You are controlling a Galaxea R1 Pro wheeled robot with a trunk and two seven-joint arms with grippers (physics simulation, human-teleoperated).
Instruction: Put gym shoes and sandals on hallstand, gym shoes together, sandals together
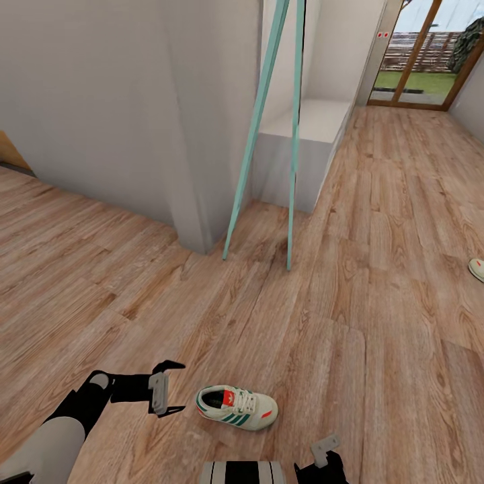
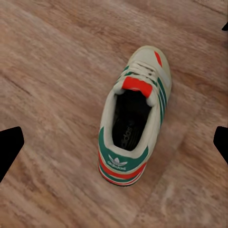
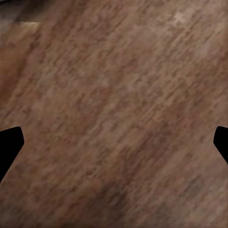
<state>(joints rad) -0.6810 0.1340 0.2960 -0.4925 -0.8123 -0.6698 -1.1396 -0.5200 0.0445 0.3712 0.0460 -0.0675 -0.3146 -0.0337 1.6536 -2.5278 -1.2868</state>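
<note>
**Shoe collection not yet begun: one sneaker under the left claw, nothing on any rack**

Progress. No shoe sits on any white unit in view. One sneaker (image 1: 236, 407) lies upright on its sole on the floor (image 1: 376, 282), close in front of the robot, toe pointing to the robot's right. A second pale object (image 1: 477, 269) lies on the floor at the right edge of the head view, cut off by the frame; it may be the other sneaker, but too little shows to confirm. A low white unit (image 1: 306, 151) stands against the wall further down the corridor, behind two slanted teal poles (image 1: 259, 128); whether it is the hallstand cannot be told from here. By my judgement the whole task remains: four pickups, four placements, and the pairing.

Claws. The left claw (image 1: 168, 388) hangs just beside the sneaker's heel, spread wide and empty; in the left wrist view the sneaker (image 2: 133, 118) lies between the two dark fingertips (image 2: 10, 147), apart from both. The right claw (image 1: 324, 449) shows at the bottom edge of the head view; its wrist view has fingertips (image 3: 9, 147) set wide over bare floor (image 3: 114, 114), so it is open and holds nothing.

Count. Sneakers: one certain, one possible. Sandals: none seen. White units: one. Teal poles: two.
</note>
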